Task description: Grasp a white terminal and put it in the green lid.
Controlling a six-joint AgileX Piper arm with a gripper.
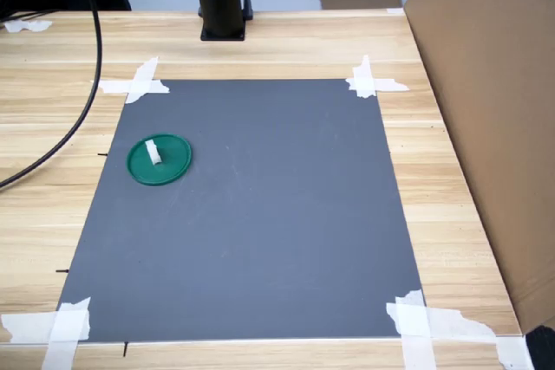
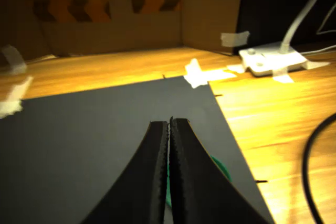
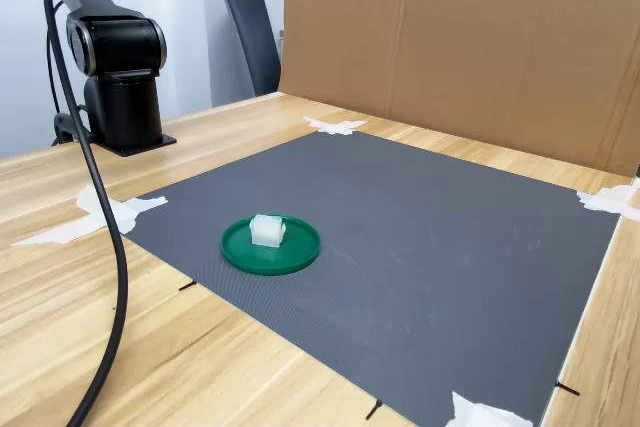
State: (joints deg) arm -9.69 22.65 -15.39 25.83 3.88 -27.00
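Observation:
The white terminal (image 1: 153, 152) (image 3: 266, 230) rests inside the green lid (image 1: 175, 167) (image 3: 295, 251), which lies on the grey mat toward the first exterior view's left. My gripper (image 2: 169, 123) is raised well above the table near the arm's base, far from the lid. Its black fingers (image 2: 184, 171) press together with nothing between them. In the wrist view only a green sliver of the lid (image 2: 223, 169) shows past the fingers, and the terminal is hidden there.
The grey mat (image 1: 260, 214) is taped at its corners to a wooden table. The arm's base (image 1: 222, 6) stands at the back. A tall cardboard wall (image 1: 486, 110) lines the first exterior view's right. A black cable (image 3: 105, 247) runs across the wood beside the mat.

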